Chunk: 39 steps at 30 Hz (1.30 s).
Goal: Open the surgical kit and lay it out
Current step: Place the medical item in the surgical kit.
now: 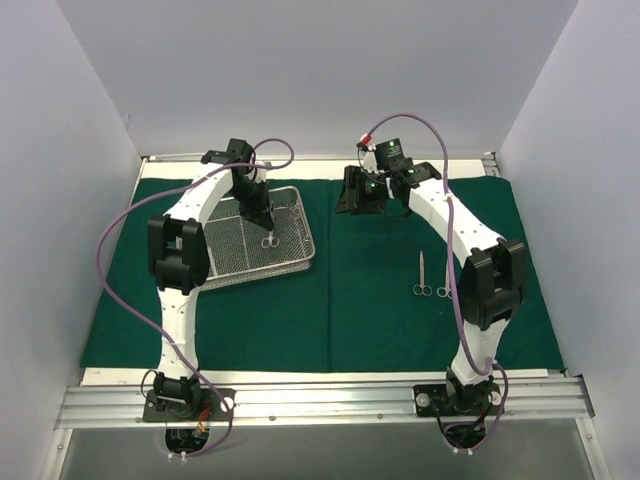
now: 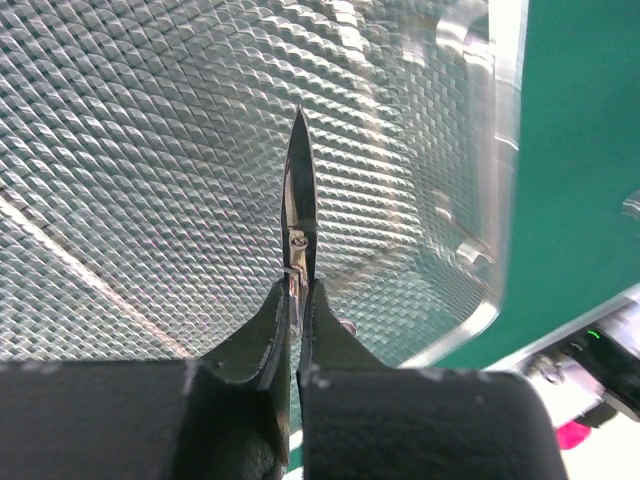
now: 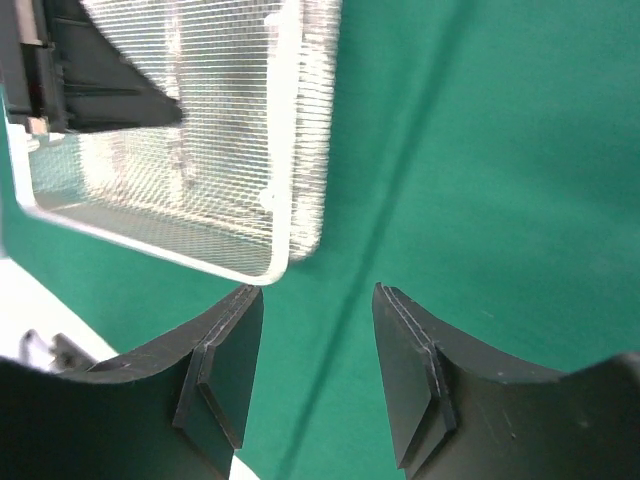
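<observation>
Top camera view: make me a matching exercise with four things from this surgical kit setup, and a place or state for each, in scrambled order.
Things:
1. left claw
2. right claw
3. wire-mesh tray
4. loose ring-handled instruments

Places or states:
A. open, holding nothing
B. lying on the green cloth beside the right arm
C. shut on scissors above the mesh
D. resting on the cloth's left half

Pairs: 1-C, 2-A, 3-D, 4-B
</observation>
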{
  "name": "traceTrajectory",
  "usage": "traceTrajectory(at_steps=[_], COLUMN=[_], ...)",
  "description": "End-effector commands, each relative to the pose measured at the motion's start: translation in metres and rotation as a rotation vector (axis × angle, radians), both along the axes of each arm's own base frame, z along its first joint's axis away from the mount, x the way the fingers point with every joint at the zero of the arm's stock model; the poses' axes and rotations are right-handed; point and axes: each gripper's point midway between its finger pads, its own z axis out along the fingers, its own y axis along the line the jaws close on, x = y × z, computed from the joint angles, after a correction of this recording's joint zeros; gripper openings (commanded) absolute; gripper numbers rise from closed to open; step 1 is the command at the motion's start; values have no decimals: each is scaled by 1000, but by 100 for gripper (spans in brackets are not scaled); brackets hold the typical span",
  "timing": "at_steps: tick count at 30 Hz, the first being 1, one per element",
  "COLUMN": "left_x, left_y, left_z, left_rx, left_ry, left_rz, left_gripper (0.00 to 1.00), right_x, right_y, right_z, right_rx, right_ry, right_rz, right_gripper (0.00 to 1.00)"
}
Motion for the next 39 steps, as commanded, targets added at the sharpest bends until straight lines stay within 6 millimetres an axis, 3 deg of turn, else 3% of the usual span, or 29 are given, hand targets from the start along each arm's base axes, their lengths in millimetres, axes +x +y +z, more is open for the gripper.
traceTrajectory(at_steps=[1,7,8,9,11,12,18,19,21,30,39], left_x=[0,-27,-38,-45,-55,-62,-81,-85,-92,-109,-122], left_y=[-22,-47,-53,-54,-62,-65,-82,-84,-88,-92,-104], left_z=[72,126,145,142,167,166,221,218,240,241,240], left_rx=[-207,-439,-505,-522,-603,-632,-866,-893,-981,-1071,-1089], left_ry=[-139,-229,-236,-221,-258,-244,-365,-347,-388,-313,-284], left_rz=[-20,-82,-97,-97,-124,-129,-238,-244,-292,-308,-360], left_gripper=[2,2,2,2,2,2,2,2,2,2,2], right_x=[0,-2,-2,-2,-4,-5,-26,-35,-40,-60,-60], right_y=[33,62,65,70,74,76,79,78,78,79,81], right_z=[28,57,63,71,87,96,127,131,139,159,156], right_rx=[162,356,381,429,488,519,604,624,648,749,758], right_ry=[-38,-71,-78,-90,-123,-146,-209,-204,-231,-237,-212], right_rz=[98,181,190,198,219,242,359,392,422,475,482], right_gripper=[48,50,50,52,53,53,55,55,56,56,54])
